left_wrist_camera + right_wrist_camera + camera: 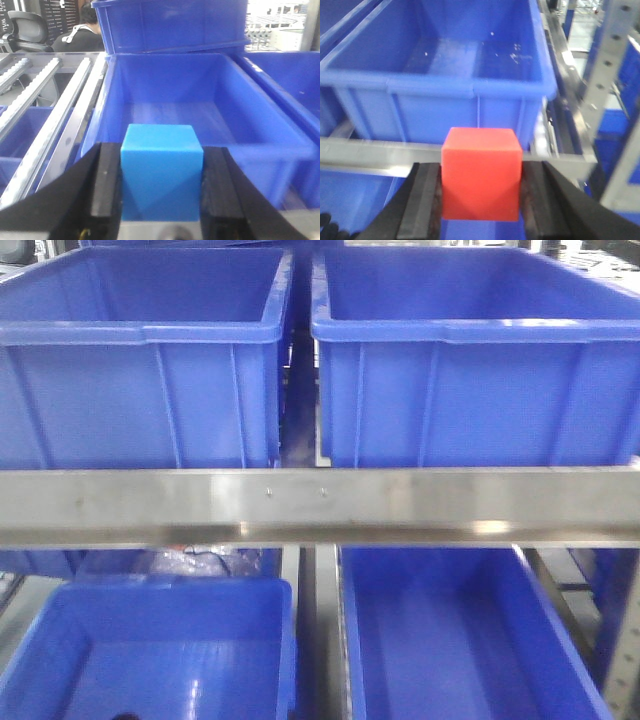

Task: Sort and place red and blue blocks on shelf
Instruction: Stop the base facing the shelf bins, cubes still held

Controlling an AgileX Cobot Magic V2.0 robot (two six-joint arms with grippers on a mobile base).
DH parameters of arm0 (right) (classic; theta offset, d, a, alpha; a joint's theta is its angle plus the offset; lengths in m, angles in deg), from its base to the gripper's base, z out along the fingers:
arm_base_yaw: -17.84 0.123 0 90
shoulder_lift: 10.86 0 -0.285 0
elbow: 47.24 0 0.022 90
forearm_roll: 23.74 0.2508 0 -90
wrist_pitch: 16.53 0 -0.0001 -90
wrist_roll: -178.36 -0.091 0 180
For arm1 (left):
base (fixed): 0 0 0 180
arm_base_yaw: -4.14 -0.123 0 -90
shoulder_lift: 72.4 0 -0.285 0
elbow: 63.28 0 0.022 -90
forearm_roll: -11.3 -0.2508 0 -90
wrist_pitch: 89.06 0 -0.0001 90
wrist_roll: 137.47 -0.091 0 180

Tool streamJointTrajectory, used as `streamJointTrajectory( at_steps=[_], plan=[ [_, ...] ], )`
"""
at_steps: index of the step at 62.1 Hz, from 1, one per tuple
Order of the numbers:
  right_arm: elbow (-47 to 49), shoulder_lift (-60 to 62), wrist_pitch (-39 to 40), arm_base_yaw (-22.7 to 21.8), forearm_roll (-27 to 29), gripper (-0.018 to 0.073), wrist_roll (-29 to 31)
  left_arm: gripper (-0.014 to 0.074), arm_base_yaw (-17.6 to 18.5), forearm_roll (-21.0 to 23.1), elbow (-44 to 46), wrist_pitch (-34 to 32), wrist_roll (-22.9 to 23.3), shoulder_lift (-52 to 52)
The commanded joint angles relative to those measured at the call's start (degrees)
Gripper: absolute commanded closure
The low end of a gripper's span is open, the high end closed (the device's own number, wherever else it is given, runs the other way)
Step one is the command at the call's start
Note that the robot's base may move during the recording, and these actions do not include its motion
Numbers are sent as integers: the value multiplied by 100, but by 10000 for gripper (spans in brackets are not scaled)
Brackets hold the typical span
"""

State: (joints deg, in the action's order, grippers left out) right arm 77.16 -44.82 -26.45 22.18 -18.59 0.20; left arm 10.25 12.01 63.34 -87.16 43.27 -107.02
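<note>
In the left wrist view my left gripper [161, 186] is shut on the blue block [161, 170], held just in front of an open blue bin [172, 107]. The right wrist view has my right gripper [481, 195] shut on the red block [481, 172], level with the shelf's steel front rail [375, 152] and short of another blue bin [445, 85]. From the front, the shelf rail [320, 502] runs across the middle, with two bins above it [140, 390] [480, 380] and two below [160, 650] [460, 640]. Neither gripper nor block shows there.
Roller rails [45, 110] run along the left of the bin in the left wrist view, and a person on an office chair [75, 35] sits behind. A perforated upright post [610, 65] stands to the right of the bin in the right wrist view.
</note>
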Motion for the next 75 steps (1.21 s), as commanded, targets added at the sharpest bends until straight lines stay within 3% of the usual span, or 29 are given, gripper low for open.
streamJointTrajectory(
  at_steps=[1, 75],
  plan=[
    [155, -17, 502, -36, 20, 502, 64, 472, 5, 2, 163, -533, 20, -49],
    [155, -17, 502, -36, 20, 502, 64, 472, 5, 2, 163, -533, 20, -49]
  ],
)
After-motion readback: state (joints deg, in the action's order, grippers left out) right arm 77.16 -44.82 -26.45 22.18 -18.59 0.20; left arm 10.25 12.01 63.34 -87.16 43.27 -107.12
